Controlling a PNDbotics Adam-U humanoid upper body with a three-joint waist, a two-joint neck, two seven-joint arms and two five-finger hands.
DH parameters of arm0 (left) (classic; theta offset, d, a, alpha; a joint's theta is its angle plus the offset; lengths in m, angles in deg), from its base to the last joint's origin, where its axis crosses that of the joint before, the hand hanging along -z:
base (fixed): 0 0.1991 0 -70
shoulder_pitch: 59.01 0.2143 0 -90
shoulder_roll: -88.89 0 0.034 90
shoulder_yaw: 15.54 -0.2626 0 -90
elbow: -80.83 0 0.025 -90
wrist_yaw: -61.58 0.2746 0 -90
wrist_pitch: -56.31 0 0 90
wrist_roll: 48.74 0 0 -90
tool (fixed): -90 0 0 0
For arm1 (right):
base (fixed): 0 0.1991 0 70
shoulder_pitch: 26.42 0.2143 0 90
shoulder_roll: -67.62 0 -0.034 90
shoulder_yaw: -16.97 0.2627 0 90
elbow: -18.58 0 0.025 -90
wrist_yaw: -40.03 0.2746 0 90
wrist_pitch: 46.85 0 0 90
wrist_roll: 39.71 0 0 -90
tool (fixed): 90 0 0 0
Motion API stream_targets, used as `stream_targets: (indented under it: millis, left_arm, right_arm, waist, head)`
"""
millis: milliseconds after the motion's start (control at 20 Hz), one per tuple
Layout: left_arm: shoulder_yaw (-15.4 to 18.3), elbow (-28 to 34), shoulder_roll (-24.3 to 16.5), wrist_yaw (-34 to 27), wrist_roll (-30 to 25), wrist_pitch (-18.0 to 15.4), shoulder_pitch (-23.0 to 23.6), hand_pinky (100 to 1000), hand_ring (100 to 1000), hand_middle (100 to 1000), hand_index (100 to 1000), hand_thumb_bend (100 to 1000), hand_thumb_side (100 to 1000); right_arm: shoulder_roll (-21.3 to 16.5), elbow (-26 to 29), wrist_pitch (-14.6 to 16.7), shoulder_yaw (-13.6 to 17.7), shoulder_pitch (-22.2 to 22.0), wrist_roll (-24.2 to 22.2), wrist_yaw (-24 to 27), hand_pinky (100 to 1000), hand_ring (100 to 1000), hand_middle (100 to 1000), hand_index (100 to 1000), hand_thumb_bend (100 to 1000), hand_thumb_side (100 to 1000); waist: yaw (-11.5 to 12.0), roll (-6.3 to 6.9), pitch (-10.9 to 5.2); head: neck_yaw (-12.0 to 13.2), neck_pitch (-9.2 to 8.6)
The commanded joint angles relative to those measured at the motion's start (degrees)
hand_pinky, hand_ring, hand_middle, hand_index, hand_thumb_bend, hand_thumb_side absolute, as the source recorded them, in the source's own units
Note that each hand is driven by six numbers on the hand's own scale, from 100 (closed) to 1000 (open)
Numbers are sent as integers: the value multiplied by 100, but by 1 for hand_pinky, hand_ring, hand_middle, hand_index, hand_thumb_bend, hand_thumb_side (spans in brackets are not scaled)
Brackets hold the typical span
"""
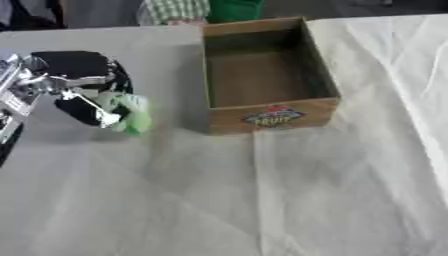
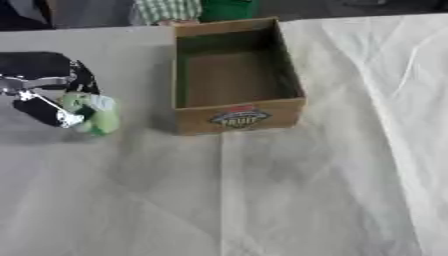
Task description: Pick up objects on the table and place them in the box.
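- Left hand (image 1: 83,87): enters from the 9 o'clock edge; its fingers are curled round a light green object (image 1: 131,112), which appears to be lifted clear of the table.
- Right hand: not visible in either view.
- Box (image 1: 271,116): open cardboard carton at 12 o'clock, with a fruit label on its near wall. The visible interior holds nothing.
- Progress, as a judgement: the pick is complete; the transfer and release are outstanding. No item has been placed yet.
- Remaining items: no other loose object shows on the table (image 1: 262,200).
- Object position: just beside the box, at the 9 o'clock side of its left wall, apart from it.
- Clearance: the object must pass over the left wall rim before release. The path toward 3 o'clock is unobstructed.
- Open room: the cloth from 3 to 7 o'clock is bare. A person's sleeve lies beyond the far edge, not touching the box.
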Motion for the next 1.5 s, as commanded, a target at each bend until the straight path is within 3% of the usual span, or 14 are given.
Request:
stream_targets:
  millis: [50, 600, 650, 700, 1000, 1500]
  left_arm:
    - [153, 182, -189, -34, -900, -1041, -148, 408, 436, 347, 463, 100, 452]
    - [413, 481, 35, 724, 398, -891, -660, 368, 386, 324, 430, 100, 448]
    - [433, 469, 74, 839, 536, -879, -729, 365, 384, 333, 435, 100, 496]
    - [447, 450, 110, 963, 682, -863, -793, 365, 384, 339, 444, 100, 435]
    - [608, 136, 315, 1583, 1586, -703, -1059, 382, 388, 365, 471, 100, 399]
    - [1104, -654, 1344, 2924, 3123, -348, -1755, 361, 380, 359, 450, 100, 375]
  right_arm:
    - [-86, 80, 23, 65, 35, 18, 50, 869, 746, 757, 892, 100, 521]
    - [-98, 80, 55, 76, 79, 51, 84, 867, 745, 757, 892, 100, 529]
    - [-100, 80, 59, 78, 87, 53, 91, 866, 745, 758, 892, 100, 536]
    - [-101, 80, 61, 79, 94, 56, 97, 866, 745, 757, 892, 100, 531]
    - [-108, 80, 80, 98, 125, 75, 125, 864, 744, 757, 891, 100, 532]
    - [-101, 80, 148, 61, 321, 44, 229, 861, 742, 757, 889, 100, 534]
  waist:
    - [2, -22, -95]
    - [-46, -46, -112]
    - [-62, -46, -117]
    - [-77, -44, -121]
    - [-176, -38, -146]
    - [-425, -56, -122]
  head:
    - [28, -46]
    - [104, -130]
    - [116, -149]
    - [127, -168]
    - [163, -243]
    - [340, -233]
